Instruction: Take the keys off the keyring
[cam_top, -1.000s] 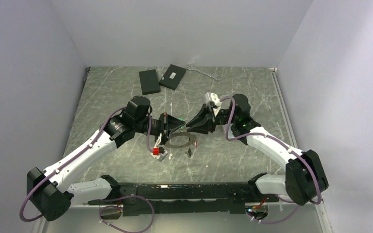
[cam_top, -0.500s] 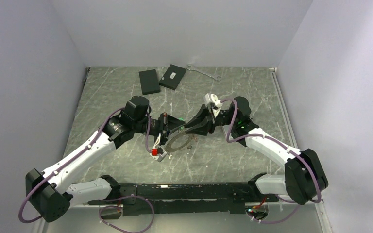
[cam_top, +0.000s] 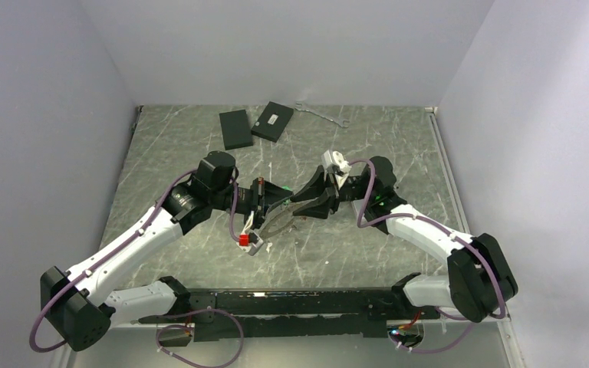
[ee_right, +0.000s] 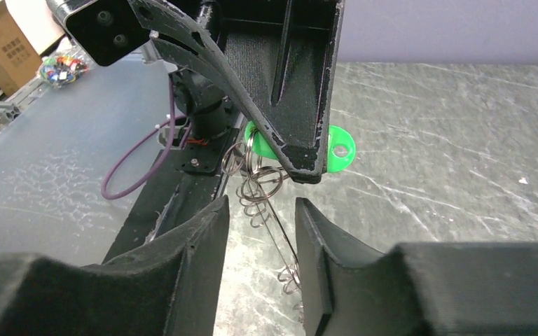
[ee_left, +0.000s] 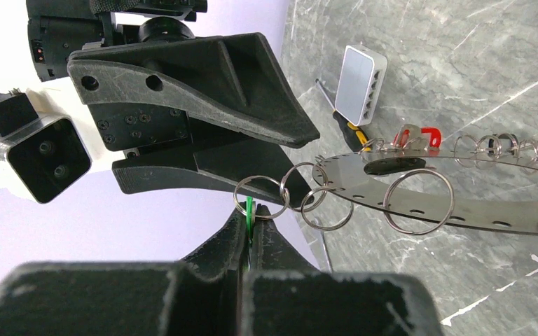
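Observation:
My left gripper [ee_left: 253, 218] is shut on the green key [ee_left: 249, 208], which hangs by a small split ring from the flat grey keyring [ee_left: 462, 204]. The keyring is tilted up off the table and carries several small split rings. In the right wrist view the keyring [ee_right: 278, 234] shows edge-on between my right gripper's [ee_right: 260, 218] open fingers [ee_right: 195, 241], with the green key [ee_right: 338, 150] behind. A red key [ee_left: 427, 133] hangs at the ring's far edge. In the top view both grippers, left [cam_top: 276, 205] and right [cam_top: 301, 204], meet mid-table over the keyring [cam_top: 274, 224].
Two flat black boxes [cam_top: 235, 128] [cam_top: 271, 121] and a thin silver wrench [cam_top: 322, 115] lie at the back of the table. A white box [ee_left: 361, 84] and a yellow-and-black screwdriver [ee_left: 351, 133] lie near the ring. Grey walls stand on three sides.
The keyring has tilted further up on edge. My right gripper has opened wider, its fingers now around the ring.

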Controlling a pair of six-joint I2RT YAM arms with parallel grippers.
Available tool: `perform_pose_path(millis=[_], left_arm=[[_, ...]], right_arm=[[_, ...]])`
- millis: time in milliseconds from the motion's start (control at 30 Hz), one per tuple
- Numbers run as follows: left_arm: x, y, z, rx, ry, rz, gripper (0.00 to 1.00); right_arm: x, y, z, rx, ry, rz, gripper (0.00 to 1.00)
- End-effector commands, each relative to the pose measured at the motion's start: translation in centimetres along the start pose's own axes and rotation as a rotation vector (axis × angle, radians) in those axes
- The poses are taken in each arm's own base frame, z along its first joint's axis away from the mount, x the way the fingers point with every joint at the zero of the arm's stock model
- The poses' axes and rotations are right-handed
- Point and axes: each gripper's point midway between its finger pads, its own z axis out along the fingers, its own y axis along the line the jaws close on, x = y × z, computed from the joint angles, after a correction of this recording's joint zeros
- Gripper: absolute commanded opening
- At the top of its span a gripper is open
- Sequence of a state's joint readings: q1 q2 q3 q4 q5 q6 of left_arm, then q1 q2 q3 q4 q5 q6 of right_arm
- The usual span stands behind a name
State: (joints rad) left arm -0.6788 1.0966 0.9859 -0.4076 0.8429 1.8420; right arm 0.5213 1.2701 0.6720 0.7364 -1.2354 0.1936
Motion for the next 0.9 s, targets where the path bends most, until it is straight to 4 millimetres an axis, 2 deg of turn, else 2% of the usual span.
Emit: perform_pose_path(millis=[0,267,467,567,633,800,867], left_arm=[[-1.4,2.7,-0.4,-0.067,-0.046,0.137,0.00],[-1.2,3.2,-0.3,-0.086,-0.043,0.149,0.00],[-1.5,3.4,-0.1,-0.100,-0.067,0.160,0.00],[-1.7,3.3,-0.1,-0.103,-0.077,0.160,0.00],[-1.8,3.2,-0.1,-0.101,-0.078,0.178,0.00],[-2.2,3.1,-0.5,-0.099,-0.071,0.187,0.00],[-2.3,2.9,-0.6,-0.095,-0.071,0.192,0.00]], right_arm=[[-1.0,0.5,0.2,-0.029,-0.022,-0.060,0.45],[-0.3,2.8,1.4,-0.146,0.004,-0.016,0.50],[0.1,3.0,1.9,-0.160,0.006,0.005,0.56],[0.2,2.9,2.0,-0.157,0.002,0.013,0.67],[0.3,2.9,2.0,-0.152,0.001,0.020,0.69],[-0.9,3.2,1.7,-0.153,-0.031,0.003,0.84],[-1.6,3.6,1.6,-0.156,-0.053,-0.007,0.86]])
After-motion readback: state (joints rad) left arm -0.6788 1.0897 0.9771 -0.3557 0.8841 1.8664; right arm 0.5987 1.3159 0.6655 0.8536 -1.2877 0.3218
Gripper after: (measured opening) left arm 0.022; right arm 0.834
